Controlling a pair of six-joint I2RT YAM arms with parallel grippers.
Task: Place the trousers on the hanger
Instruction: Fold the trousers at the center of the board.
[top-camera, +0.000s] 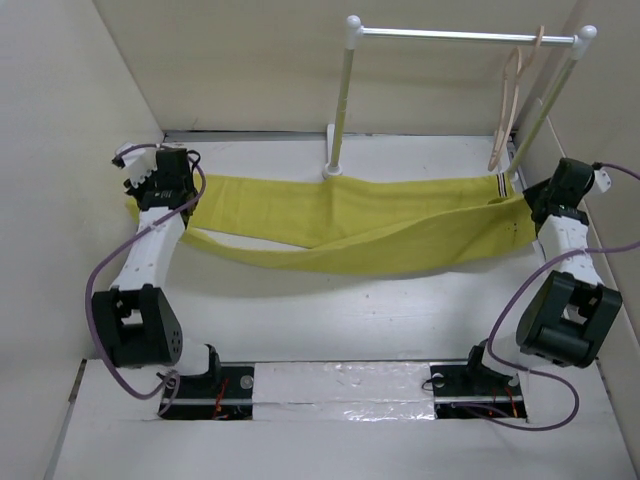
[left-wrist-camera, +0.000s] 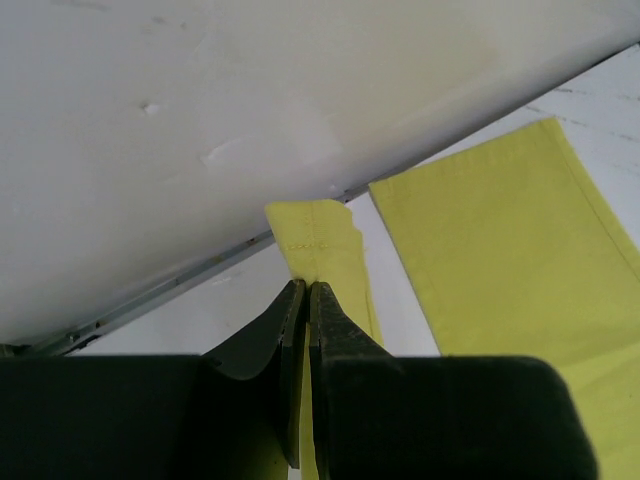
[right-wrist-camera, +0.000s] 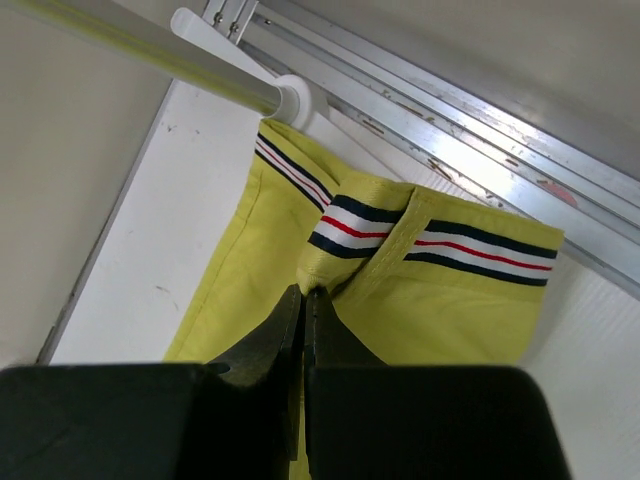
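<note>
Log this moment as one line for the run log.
left gripper: shut on trousers leg hem | right gripper: shut on trousers below waistband | trousers: stretched between both arms | hanger: hanging on rail, bare

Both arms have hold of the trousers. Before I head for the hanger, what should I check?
1. The left tool shut on one leg hem: ok.
2. The right tool shut on cloth just below the striped waistband: ok.
3. Both legs held at the left: not ok; the second leg lies loose beside it.
4. The trousers untwisted: ok.
5. The hanger hanging on the rail: ok.
6. Clearance between right arm and rack post: cannot tell.
</note>
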